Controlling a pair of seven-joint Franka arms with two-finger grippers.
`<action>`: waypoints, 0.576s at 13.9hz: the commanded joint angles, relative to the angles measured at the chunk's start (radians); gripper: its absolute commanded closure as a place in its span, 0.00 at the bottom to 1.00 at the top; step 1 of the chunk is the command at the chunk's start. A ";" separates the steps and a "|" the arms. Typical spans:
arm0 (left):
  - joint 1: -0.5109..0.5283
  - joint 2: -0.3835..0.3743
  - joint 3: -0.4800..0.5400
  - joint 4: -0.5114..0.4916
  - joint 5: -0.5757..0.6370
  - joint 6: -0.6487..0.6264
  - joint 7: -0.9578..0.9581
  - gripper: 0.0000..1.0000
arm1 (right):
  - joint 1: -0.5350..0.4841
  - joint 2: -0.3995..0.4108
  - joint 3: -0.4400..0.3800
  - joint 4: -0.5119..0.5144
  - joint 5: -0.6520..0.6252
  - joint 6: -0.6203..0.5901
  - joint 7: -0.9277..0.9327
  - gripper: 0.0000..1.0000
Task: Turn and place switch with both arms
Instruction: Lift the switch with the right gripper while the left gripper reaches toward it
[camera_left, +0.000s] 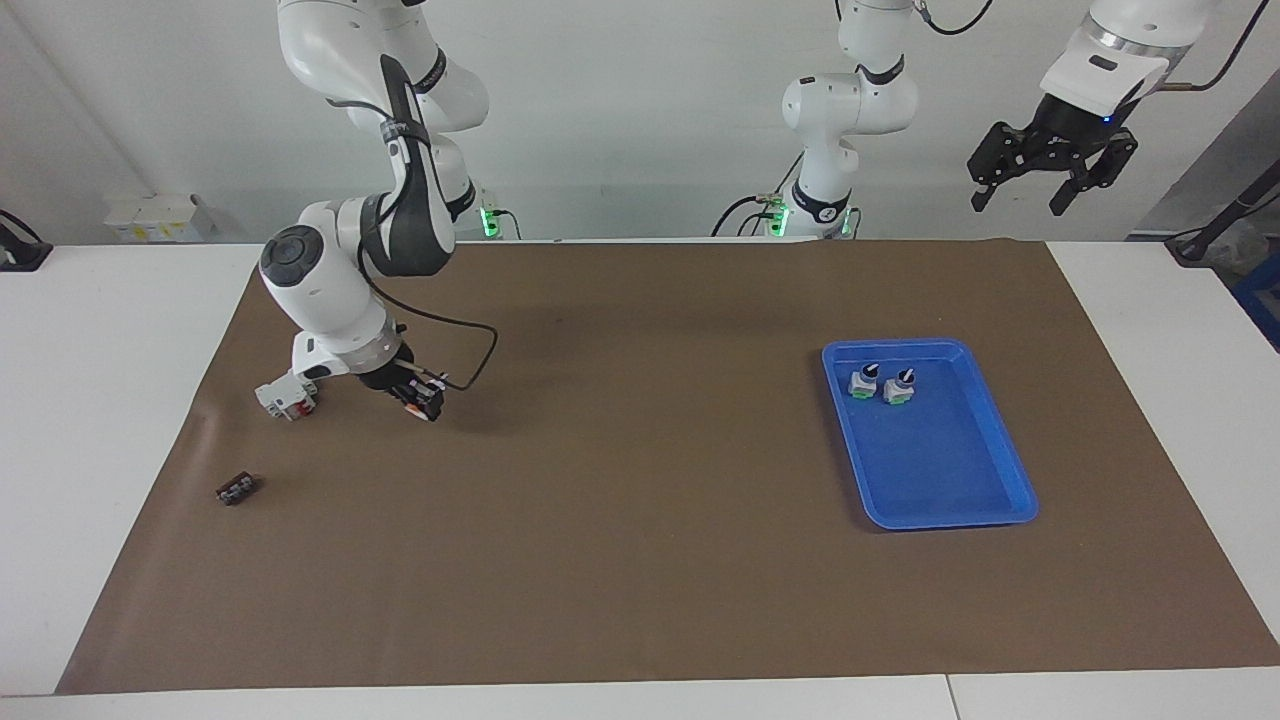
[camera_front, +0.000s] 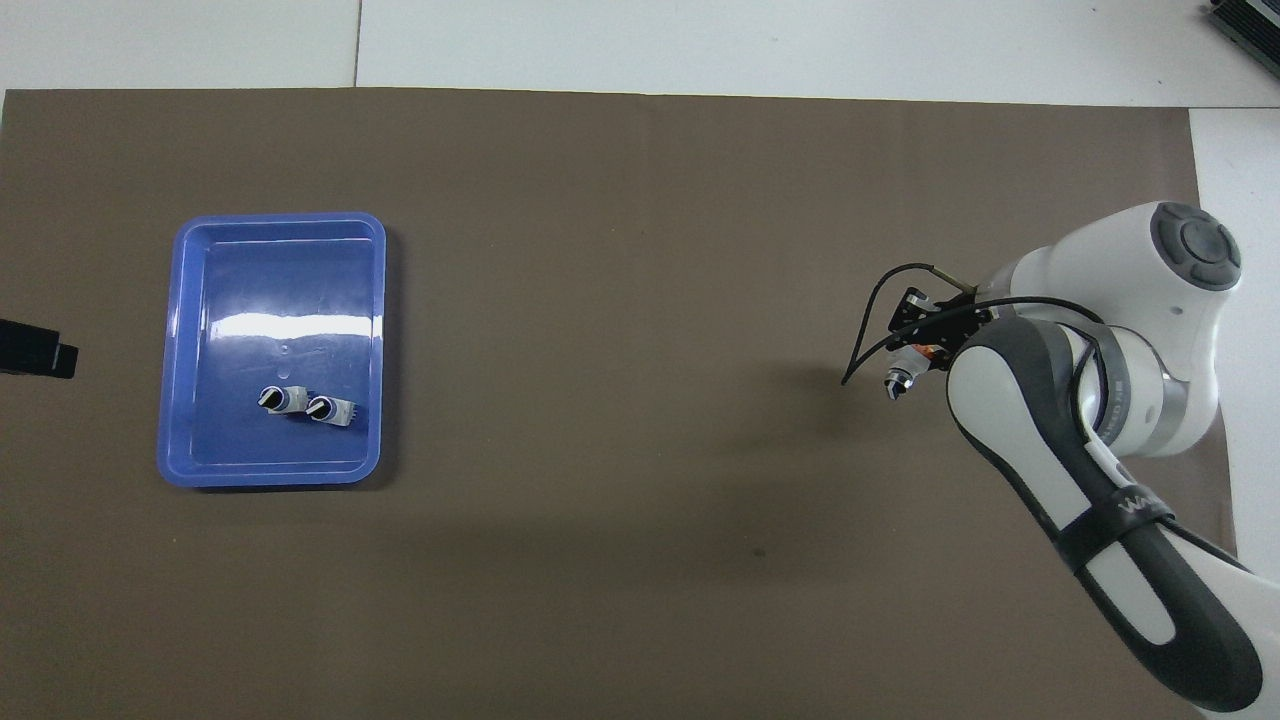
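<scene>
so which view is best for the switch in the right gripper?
Overhead: the switch pokes out past the right gripper, knob end and an orange patch visible. In the facing view the switch is only an orange speck under the gripper's black fingers, just above the mat.

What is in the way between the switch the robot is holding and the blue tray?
Nothing that shows. The right gripper holds the switch low over the brown mat. From there to the blue tray, only bare mat. Two switches sit inside, with room left.
</scene>
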 joint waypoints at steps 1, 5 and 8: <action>0.004 -0.026 0.001 -0.034 -0.011 0.003 0.009 0.00 | 0.006 0.005 0.026 0.146 0.156 -0.150 0.172 1.00; 0.006 -0.032 0.001 -0.038 -0.011 -0.017 0.006 0.00 | 0.007 -0.027 0.118 0.213 0.337 -0.175 0.417 1.00; 0.004 -0.032 -0.001 -0.044 -0.011 -0.019 -0.002 0.00 | 0.007 -0.037 0.139 0.253 0.518 -0.175 0.549 1.00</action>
